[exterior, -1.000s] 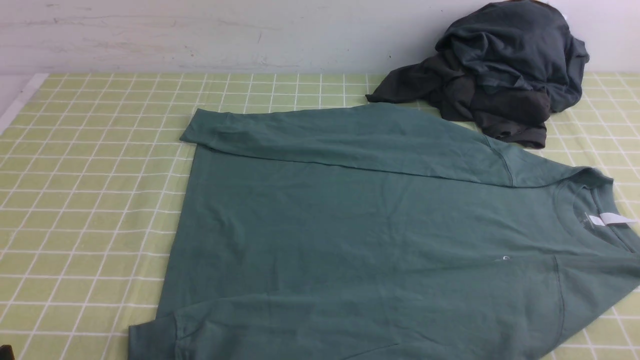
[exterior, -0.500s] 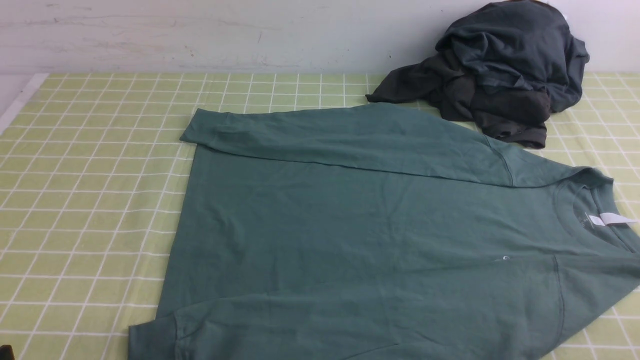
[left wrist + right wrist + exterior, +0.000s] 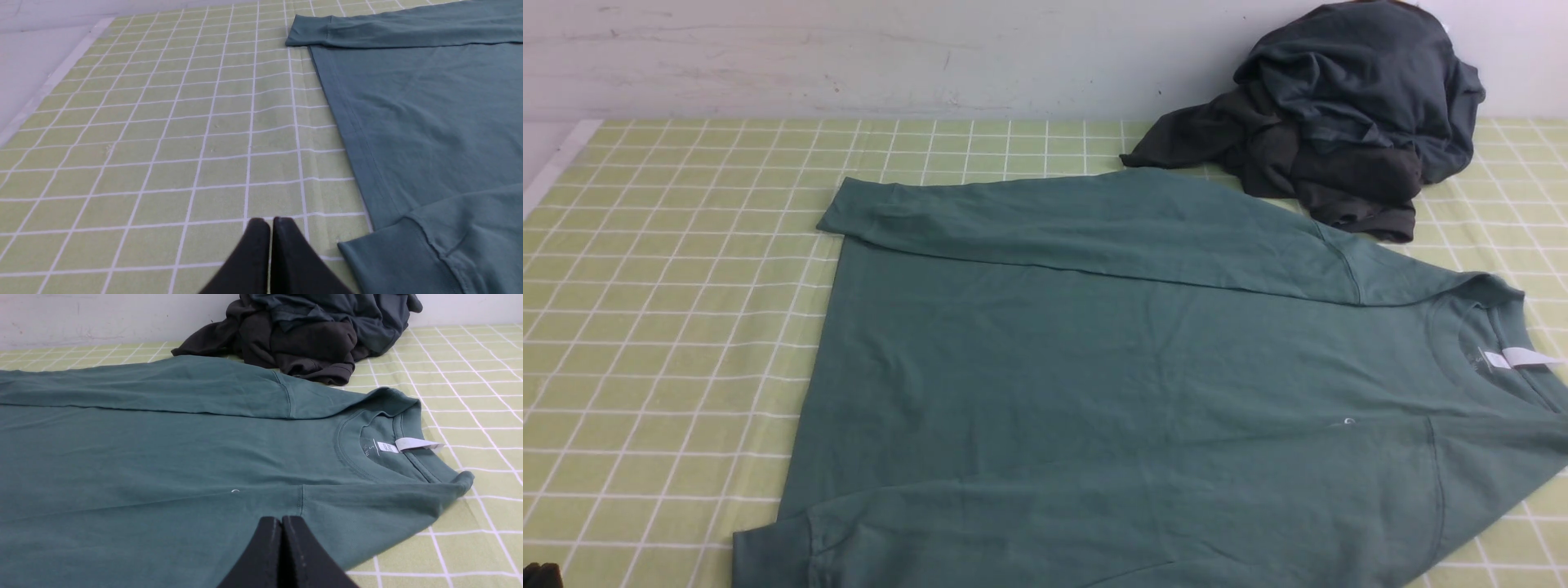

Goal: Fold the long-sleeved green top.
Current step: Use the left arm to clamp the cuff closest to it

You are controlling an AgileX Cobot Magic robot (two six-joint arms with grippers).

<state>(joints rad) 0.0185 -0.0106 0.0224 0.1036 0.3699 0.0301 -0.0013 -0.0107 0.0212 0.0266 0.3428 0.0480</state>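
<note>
Left claw (image 3: 269, 221) and right claw (image 3: 282, 519) both fully closed, gripping nothing.

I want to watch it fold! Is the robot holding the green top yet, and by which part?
Nothing is held. The left gripper and right gripper are both shut and empty; the green top lies spread out.

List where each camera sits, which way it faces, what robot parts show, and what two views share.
Front view: between the arms, facing forward over the green top on checked cloth toward the dark heap; no pincer clearly visible.
Left wrist view: on that wrist, over the shut left pincer, facing cloth beside the top's hem.
Right wrist view: on that wrist, over the shut right pincer, facing the neck label.
Shared: front and right wrist show label and heap.
</note>
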